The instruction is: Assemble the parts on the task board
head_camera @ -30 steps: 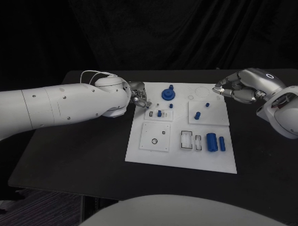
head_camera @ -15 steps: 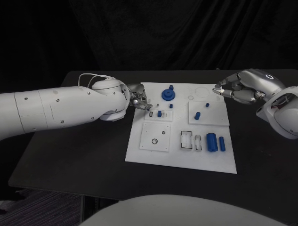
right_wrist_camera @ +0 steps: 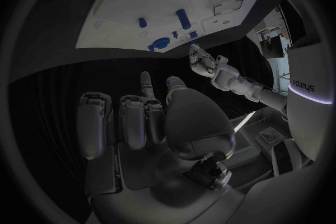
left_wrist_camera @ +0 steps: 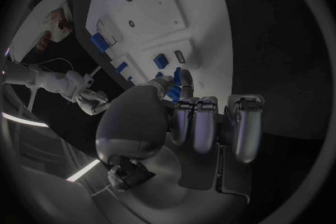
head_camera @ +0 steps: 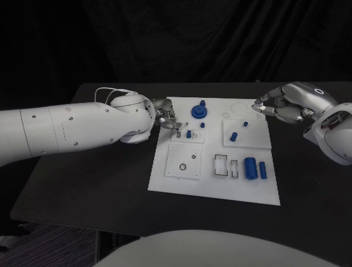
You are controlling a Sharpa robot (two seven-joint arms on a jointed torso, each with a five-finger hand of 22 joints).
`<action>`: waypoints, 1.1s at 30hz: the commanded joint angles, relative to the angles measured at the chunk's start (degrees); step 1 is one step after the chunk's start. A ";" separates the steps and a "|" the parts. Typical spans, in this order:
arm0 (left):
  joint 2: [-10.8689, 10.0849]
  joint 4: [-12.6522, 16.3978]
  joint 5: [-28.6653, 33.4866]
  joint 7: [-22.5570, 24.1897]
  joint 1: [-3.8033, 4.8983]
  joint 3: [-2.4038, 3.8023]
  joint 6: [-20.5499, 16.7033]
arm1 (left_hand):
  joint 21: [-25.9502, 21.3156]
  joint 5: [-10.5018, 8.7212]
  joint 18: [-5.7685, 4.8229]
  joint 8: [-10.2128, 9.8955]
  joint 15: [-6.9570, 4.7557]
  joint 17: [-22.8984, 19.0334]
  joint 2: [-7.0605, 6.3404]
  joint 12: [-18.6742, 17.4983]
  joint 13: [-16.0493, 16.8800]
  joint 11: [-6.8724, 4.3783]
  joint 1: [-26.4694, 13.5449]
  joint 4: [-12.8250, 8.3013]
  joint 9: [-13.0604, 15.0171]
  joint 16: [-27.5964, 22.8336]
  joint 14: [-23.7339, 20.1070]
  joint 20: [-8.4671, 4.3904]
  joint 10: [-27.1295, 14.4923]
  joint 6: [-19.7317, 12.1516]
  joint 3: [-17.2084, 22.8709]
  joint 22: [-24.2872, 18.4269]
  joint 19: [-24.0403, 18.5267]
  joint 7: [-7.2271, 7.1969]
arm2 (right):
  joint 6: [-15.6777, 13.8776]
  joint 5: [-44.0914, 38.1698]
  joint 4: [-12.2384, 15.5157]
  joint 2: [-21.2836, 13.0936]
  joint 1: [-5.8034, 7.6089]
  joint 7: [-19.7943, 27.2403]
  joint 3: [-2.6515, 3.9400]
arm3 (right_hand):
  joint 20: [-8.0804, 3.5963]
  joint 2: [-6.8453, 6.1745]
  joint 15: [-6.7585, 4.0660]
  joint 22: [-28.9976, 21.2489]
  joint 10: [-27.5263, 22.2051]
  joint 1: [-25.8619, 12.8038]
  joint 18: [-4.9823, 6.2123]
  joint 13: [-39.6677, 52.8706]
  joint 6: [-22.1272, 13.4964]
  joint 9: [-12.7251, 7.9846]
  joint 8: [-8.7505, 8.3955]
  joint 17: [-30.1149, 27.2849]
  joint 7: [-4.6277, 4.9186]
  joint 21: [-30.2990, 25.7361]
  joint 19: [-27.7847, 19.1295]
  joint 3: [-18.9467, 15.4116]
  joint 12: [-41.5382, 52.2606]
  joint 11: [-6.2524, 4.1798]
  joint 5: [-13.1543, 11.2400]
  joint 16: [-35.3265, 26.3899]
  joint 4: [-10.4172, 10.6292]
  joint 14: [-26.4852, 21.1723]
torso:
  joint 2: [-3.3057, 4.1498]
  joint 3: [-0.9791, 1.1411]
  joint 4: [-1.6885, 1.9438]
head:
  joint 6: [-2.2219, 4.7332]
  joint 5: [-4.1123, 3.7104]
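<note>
- Pinching a small blue peg (left_wrist_camera: pixel 185 79) in my left hand (head_camera: pixel 164 113), just over the far-left part of the task board (head_camera: pixel 176 181); its long axis runs straight out past the fingertips.
- My right hand (head_camera: pixel 282 104) hovers off the board's far corner, fingers curled in, holding nothing.

Dim overall, black surround; task board (head_camera: pixel 214 178) brightest and evenly lit, without glare; soft, faint shadows; wrist views show fisheye bending toward rims, with near fingers slightly soft.
</note>
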 commanded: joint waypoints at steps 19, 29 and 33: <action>0.47 -0.18 0.13 2.11 -1.65 0.03 -1.21 | -0.29 0.01 -0.22 -0.45 -0.26 15.10 -0.03 0.20 14.96 -0.16 -0.58 -0.02 -0.14 0.15 5.95 -0.41 5.96 0.09 0.62 14.22 4.86 0.18 | -0.24 -0.30 0.29 -0.22 -0.15 -0.98 0.05 | 0.28 0.02 0.44 13.39 6.08 0.63 -0.09 15.08 0.54 -0.10 -0.41 6.43 0.02 -0.17 3.87 0.07 0.15 0.32 0.49 -0.21 -0.14 4.41 | 0.03 0.03 0.01 | 0.00 -0.09; 0.11 -0.07 0.13 2.45 -2.19 0.03 -1.20 | -0.29 0.05 -0.22 -0.48 -0.25 15.10 0.01 0.20 14.96 -0.14 -0.71 0.06 -0.17 0.15 5.95 -0.40 5.96 0.12 0.67 14.22 4.86 0.22 | -0.15 -0.30 0.32 -0.25 -0.15 -1.00 0.05 | 0.28 0.01 0.43 13.39 6.08 0.71 -0.09 15.08 0.55 -0.11 -0.42 6.42 0.02 -0.17 3.87 0.08 0.15 0.32 0.62 -0.21 -0.13 4.41 | -0.01 0.04 0.08 | 0.00 -0.11; 0.01 -0.05 0.13 2.50 -2.32 0.03 -1.07 | -0.25 0.06 -0.23 -0.49 -0.25 15.10 0.01 0.20 14.96 -0.13 -0.76 0.09 -0.18 0.15 5.95 -0.40 5.96 0.13 0.68 14.24 4.89 0.23 | -0.14 -0.30 0.31 -0.28 -0.15 -1.01 0.05 | 0.28 0.01 0.43 13.39 6.08 0.71 -0.09 15.08 0.55 -0.11 -0.42 6.42 0.02 -0.17 3.87 0.08 0.15 0.32 0.62 -0.21 -0.13 4.41 | 0.03 0.05 0.08 | 0.00 -0.08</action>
